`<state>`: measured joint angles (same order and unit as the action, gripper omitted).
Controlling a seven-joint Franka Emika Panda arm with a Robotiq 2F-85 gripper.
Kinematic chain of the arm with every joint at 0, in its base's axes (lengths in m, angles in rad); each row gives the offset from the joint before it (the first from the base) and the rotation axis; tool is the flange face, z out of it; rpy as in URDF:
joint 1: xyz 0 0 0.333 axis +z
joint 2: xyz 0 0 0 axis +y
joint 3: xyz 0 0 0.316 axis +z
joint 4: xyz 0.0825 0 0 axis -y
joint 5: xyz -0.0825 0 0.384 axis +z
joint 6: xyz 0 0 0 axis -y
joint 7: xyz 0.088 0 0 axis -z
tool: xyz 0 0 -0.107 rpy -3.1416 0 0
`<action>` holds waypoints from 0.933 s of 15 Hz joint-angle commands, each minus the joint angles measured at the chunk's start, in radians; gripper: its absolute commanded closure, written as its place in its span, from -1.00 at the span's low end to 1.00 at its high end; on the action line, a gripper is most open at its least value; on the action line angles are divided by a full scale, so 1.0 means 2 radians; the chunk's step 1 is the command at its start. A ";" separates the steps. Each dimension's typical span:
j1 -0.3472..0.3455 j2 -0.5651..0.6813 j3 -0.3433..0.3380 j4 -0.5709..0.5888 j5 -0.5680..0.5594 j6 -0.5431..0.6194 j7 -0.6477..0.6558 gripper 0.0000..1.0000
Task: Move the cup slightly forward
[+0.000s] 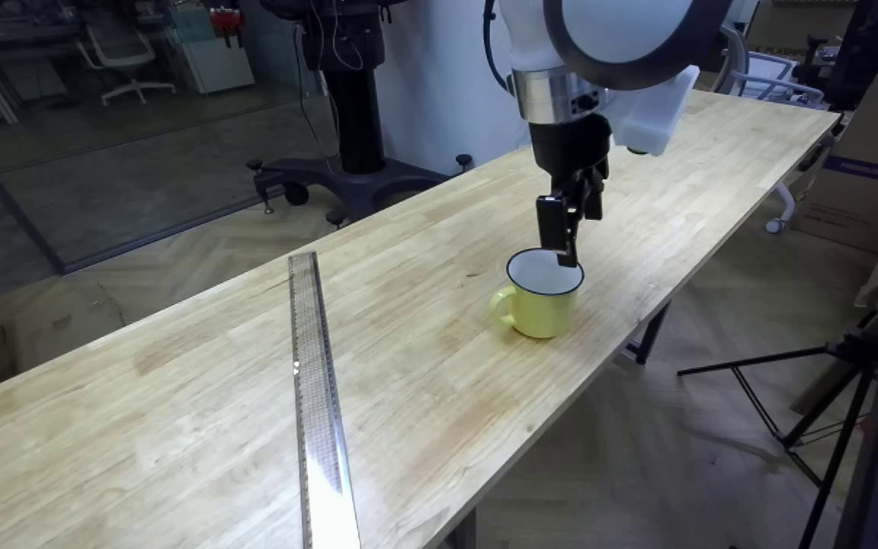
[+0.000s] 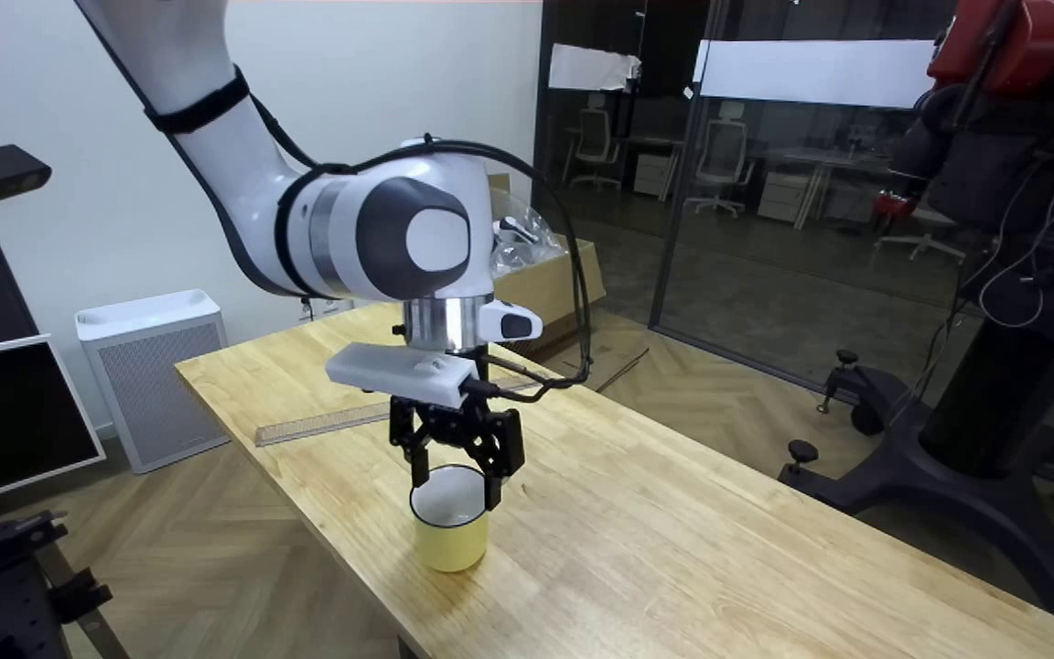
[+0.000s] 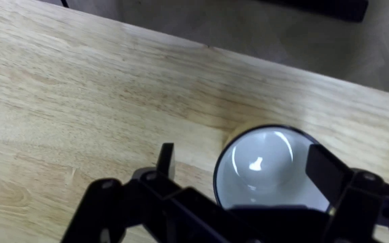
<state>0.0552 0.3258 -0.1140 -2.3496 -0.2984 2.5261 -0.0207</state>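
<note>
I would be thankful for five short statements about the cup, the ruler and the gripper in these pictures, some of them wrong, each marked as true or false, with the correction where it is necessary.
1. The cup stands upright on the table. True.
2. Its inside is yellow, like its outside. False: the inside is white.
3. The gripper has its jaws open. True.
4. A long ruler lies on the table, apart from the cup. True.
5. The cup's handle points away from the ruler. False: the handle is on the side toward the ruler.
</note>
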 commanded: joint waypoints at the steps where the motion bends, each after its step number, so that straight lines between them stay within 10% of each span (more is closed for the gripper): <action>1: -0.010 -0.001 0.007 0.000 -0.015 -0.016 -0.015 -1.00; 14: -0.009 0.002 -0.034 -0.003 -0.177 0.044 0.047 -1.00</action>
<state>0.0505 0.3311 -0.1974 -2.3565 -0.6481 2.6195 0.0718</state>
